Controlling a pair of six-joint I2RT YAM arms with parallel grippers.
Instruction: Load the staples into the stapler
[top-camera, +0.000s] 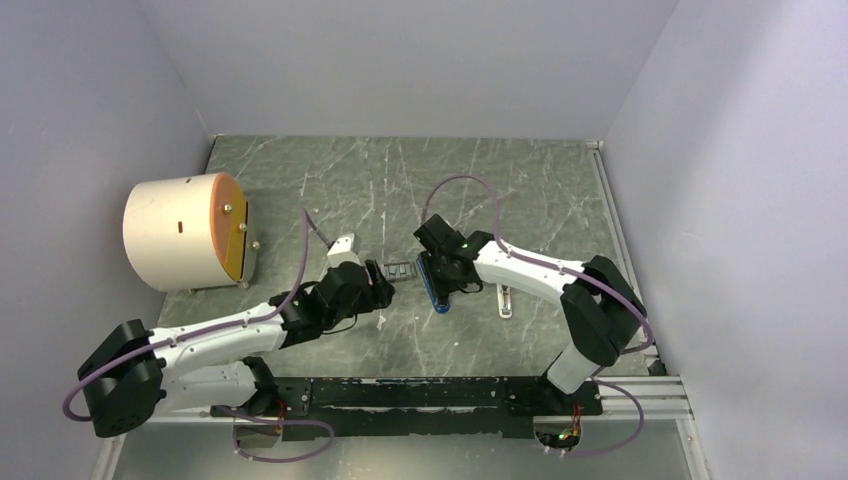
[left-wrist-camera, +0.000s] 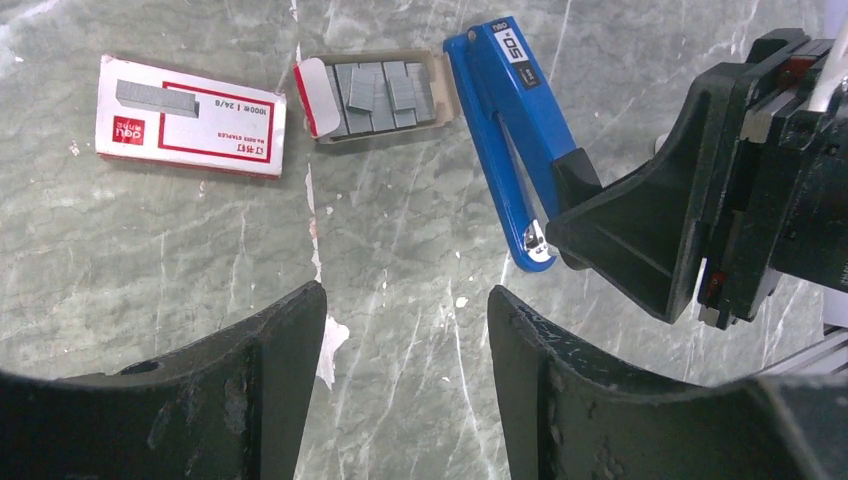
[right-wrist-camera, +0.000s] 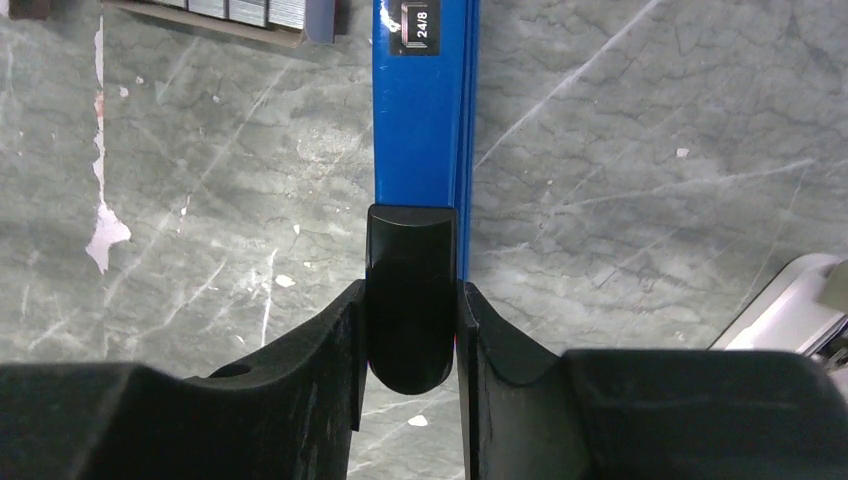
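Note:
The slim blue stapler (top-camera: 436, 284) (left-wrist-camera: 510, 120) (right-wrist-camera: 425, 110) lies flat on the marble table. My right gripper (top-camera: 446, 272) (right-wrist-camera: 410, 290) is shut on its black tip, one finger pressed against each side. The grey staples (left-wrist-camera: 385, 90) (top-camera: 400, 271) (right-wrist-camera: 250, 12) lie in an open cardboard tray just left of the stapler's far end. The tray's red-and-white box sleeve (left-wrist-camera: 190, 115) lies further left. My left gripper (top-camera: 380, 290) (left-wrist-camera: 407, 310) hovers open over bare table, near the staples tray and short of it, with nothing between its fingers.
A large beige cylinder with an orange face (top-camera: 185, 232) stands at the far left. A pale bar (top-camera: 505, 300) (right-wrist-camera: 800, 300) lies right of the stapler. A black rail (top-camera: 450, 392) runs along the near edge, and walls close in three sides.

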